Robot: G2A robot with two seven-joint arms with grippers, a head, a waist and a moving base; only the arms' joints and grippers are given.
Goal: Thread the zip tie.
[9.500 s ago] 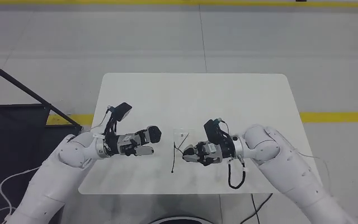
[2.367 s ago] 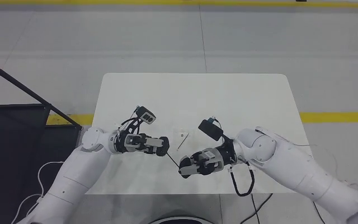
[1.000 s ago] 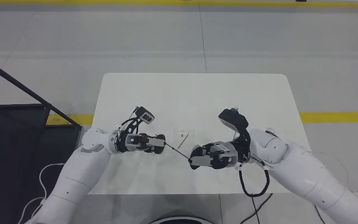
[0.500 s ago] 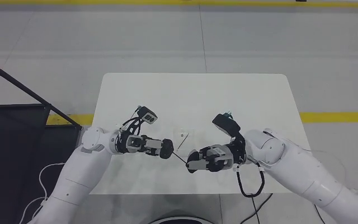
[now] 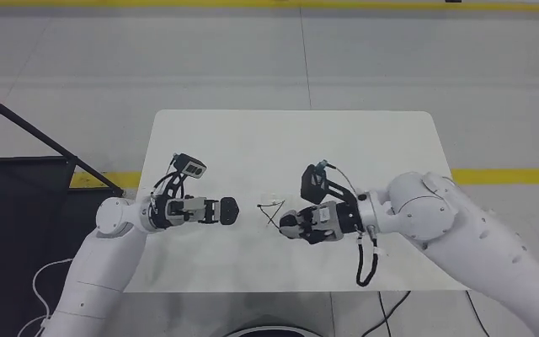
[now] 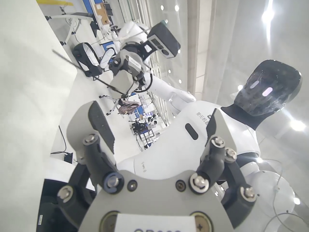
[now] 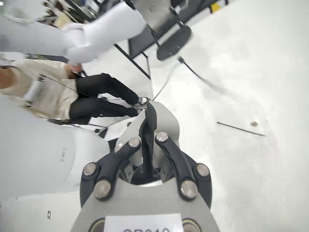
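A thin black zip tie (image 5: 269, 217) hangs well above the middle of the white table (image 5: 337, 143). My right gripper (image 5: 286, 226) is shut on one end of it. In the right wrist view the jaws (image 7: 147, 107) are pressed together, and the tie (image 7: 193, 71) runs away over the tabletop. My left gripper (image 5: 227, 211) stands a short way left of the tie, apart from it. Its fingers (image 6: 101, 124) are spread wide with nothing between them. The left wrist view looks across at the right gripper (image 6: 123, 94) holding the tie (image 6: 79, 67).
A small pale scrap (image 5: 274, 202) lies on the table beside the tie. A thin dark sliver (image 7: 241, 129) and a tiny round speck (image 7: 253, 123) lie near the right gripper. A black cable loop (image 5: 364, 270) hangs under the right forearm at the near table edge.
The left gripper has drawn back to the left. The right gripper, still holding the tie, has shifted slightly away from the near edge.
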